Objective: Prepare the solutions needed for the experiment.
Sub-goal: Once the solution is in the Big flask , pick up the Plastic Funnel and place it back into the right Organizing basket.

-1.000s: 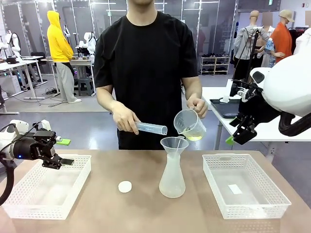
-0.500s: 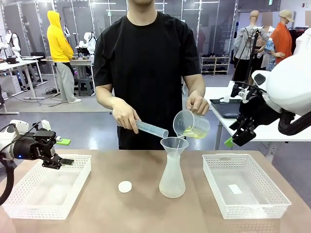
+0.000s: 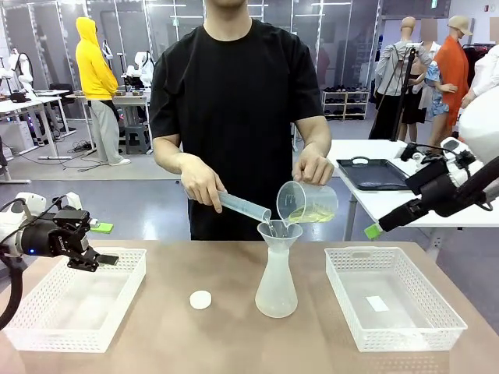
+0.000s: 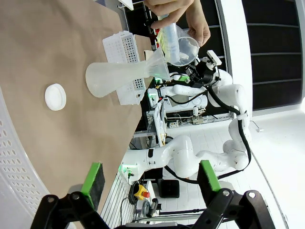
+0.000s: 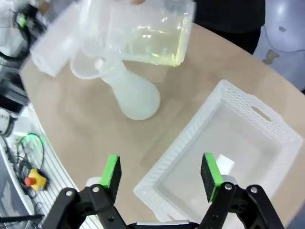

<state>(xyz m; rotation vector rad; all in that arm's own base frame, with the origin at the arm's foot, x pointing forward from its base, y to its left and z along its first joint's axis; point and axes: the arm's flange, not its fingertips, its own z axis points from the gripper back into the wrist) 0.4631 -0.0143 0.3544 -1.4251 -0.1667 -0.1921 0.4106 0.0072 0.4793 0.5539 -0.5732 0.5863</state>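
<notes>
Across the table a person tips a clear beaker [image 3: 309, 204] holding the pale yellow solutions [image 3: 312, 216] over the wide mouth of a frosted flask [image 3: 276, 282]. Their other hand holds a graduated cylinder [image 3: 242, 206] with its end at the same mouth. The right wrist view looks down on the beaker [image 5: 151, 42], the flask [image 5: 137, 99] and the cylinder [image 5: 56, 42]. My left gripper [image 3: 97, 259] [image 4: 150, 179] hangs open over the left basket, holding nothing. My right gripper [image 3: 378, 227] [image 5: 162, 174] is open in the air above the right basket, well right of the flask.
A white basket [image 3: 47, 312] sits at the table's left and another white basket [image 3: 437, 319] [image 5: 238, 95] at the right, with a small white slip inside. A small white round cap [image 3: 200, 299] [image 4: 55, 97] lies on the table left of the flask [image 4: 114, 78].
The person lowered the beaker and the cylinder's end to the flask mouth. My right arm turned its wrist and dipped a little. The left arm stayed still.
</notes>
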